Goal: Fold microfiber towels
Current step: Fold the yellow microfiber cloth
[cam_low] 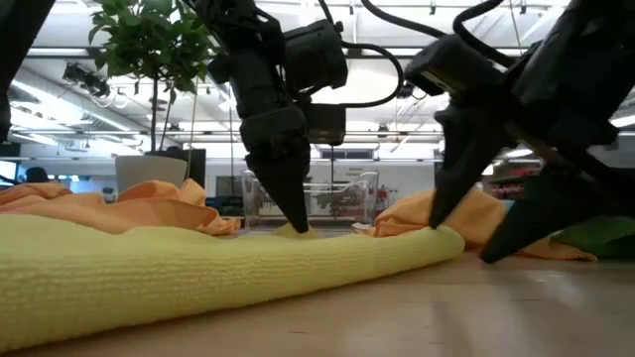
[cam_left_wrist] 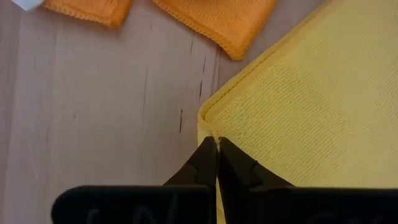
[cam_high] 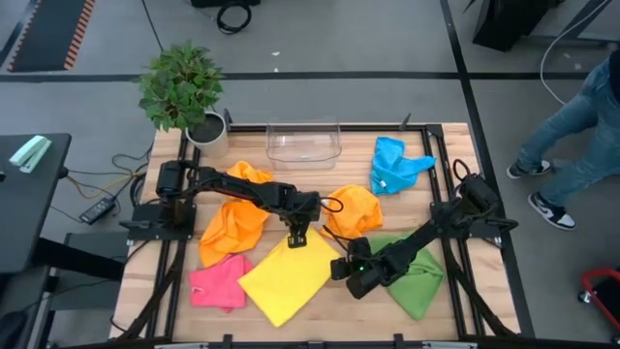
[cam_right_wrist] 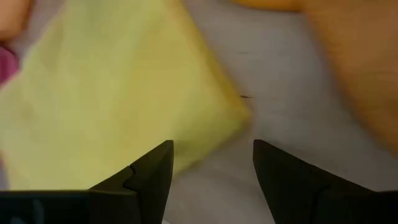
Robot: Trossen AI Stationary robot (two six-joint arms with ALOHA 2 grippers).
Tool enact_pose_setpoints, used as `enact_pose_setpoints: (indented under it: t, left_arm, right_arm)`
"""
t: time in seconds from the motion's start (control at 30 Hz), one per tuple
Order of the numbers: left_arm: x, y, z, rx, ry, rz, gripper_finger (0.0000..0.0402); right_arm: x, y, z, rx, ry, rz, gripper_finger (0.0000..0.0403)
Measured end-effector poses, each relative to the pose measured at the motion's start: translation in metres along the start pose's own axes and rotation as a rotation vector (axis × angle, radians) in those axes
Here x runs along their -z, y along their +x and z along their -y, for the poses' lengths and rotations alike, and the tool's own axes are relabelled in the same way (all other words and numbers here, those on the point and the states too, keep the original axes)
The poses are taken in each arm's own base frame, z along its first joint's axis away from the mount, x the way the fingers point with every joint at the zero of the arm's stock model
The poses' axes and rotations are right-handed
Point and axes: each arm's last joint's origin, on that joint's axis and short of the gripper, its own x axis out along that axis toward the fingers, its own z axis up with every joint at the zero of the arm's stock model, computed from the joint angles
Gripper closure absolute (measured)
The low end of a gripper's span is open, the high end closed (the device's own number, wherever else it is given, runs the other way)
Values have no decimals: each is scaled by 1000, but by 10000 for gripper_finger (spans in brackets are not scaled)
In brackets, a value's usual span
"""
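Potted plant: a leafy green plant [cam_high: 180, 85] in a pale pot stands at the far left corner of the wooden table [cam_high: 455, 155]
Pink towel: the pink towel [cam_high: 220, 282] lies crumpled at the near left of the table, its edge touching the yellow towel
Left orange towel: 1 orange towel [cam_high: 235, 218] lies rumpled left of centre, partly under the left arm
Left gripper: the left gripper [cam_high: 297, 238] points down at the far corner of the yellow towel; in the left wrist view its 2 fingers [cam_left_wrist: 208, 163] are pressed together with the hem at that corner pinched between them
Yellow towel: the yellow towel [cam_high: 289, 276] lies spread flat at the near middle of the table, set like a diamond, between the pink towel and the right gripper; the low view shows its near edge as a thick roll across the tabletop
Clear bin: a clear plastic bin [cam_high: 303, 142] sits at the far middle edge of the table
Right orange towel: the 2nd orange towel [cam_high: 355, 208] is bunched just right of the left gripper
Right gripper: the right gripper [cam_high: 341, 268] sits low just beside the right corner of the yellow towel, its 2 fingers [cam_right_wrist: 149, 169] spread wide apart with nothing between them
Green towel: the green towel [cam_high: 418, 276] lies at the near right, partly under the right arm
Blue towel: the blue towel [cam_high: 395, 165] lies crumpled at the far right of the table
Person: a person's legs in jeans and sneakers [cam_high: 581, 136] stand on the floor right of the table
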Motion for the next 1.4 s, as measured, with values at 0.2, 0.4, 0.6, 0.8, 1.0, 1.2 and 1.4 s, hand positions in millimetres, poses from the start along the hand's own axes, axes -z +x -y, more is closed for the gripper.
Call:
enact_pose_setpoints:
  t: [0.2, 0.4, 0.6, 0.8, 1.0, 1.2, 1.4]
  left_arm:
    - [0, 0, 0, 0, 4, -2, 395]
    - [0, 0, 0, 0, 3, -2, 388]
    - [0, 0, 0, 0, -2, 0, 394]
    - [-1, -8, 1, 2, -21, 11, 395]
    - [-10, -59, 8, 16, -38, 146, 395]
    - [-10, -125, 12, 8, -80, 316, 394]
    - [0, -188, 22, 49, -77, 498, 395]
  right_arm:
    - [-1, 3, -3, -31, 33, 36, 175]
    - [-2, 4, 1, -2, 43, 49, 239]
    - [-3, 5, 4, 27, -45, 62, 373]
    - [-7, -5, 2, 16, -156, 74, 396]
    - [-23, -46, -15, -82, -310, 90, 398]
    - [-51, -94, -29, -175, -535, 160, 399]
    - [-88, -140, -39, -275, -777, 282, 399]
